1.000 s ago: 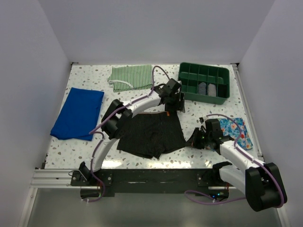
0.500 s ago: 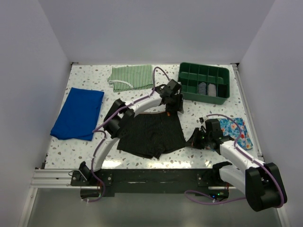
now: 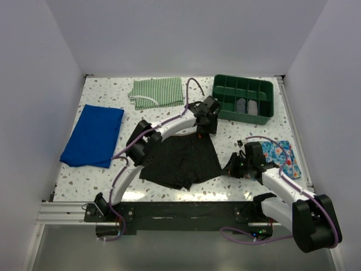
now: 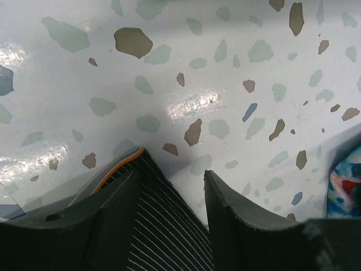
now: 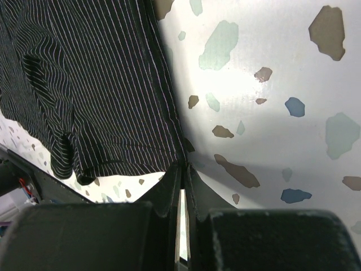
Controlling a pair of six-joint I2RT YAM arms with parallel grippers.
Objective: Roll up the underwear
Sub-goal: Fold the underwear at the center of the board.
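The underwear (image 3: 180,161) is a black garment with fine white stripes and an orange band, lying flat at the table's middle front. My left gripper (image 3: 207,124) hovers over its far right corner. In the left wrist view the left gripper (image 4: 172,175) is open, and the orange-edged corner of the underwear (image 4: 163,237) lies between the two fingers. My right gripper (image 3: 234,166) sits at the garment's right side. The right wrist view shows the right gripper (image 5: 183,165) shut on the edge of the underwear (image 5: 84,84).
A green divided tray (image 3: 228,90) with rolled items (image 3: 246,106) stands at the back right. A green striped cloth (image 3: 157,92) lies at the back, a blue cloth (image 3: 93,135) at the left, and a floral cloth (image 3: 284,156) by the right arm.
My left gripper has shifted slightly right along the underwear's far edge and its jaws have narrowed. The right arm has not moved.
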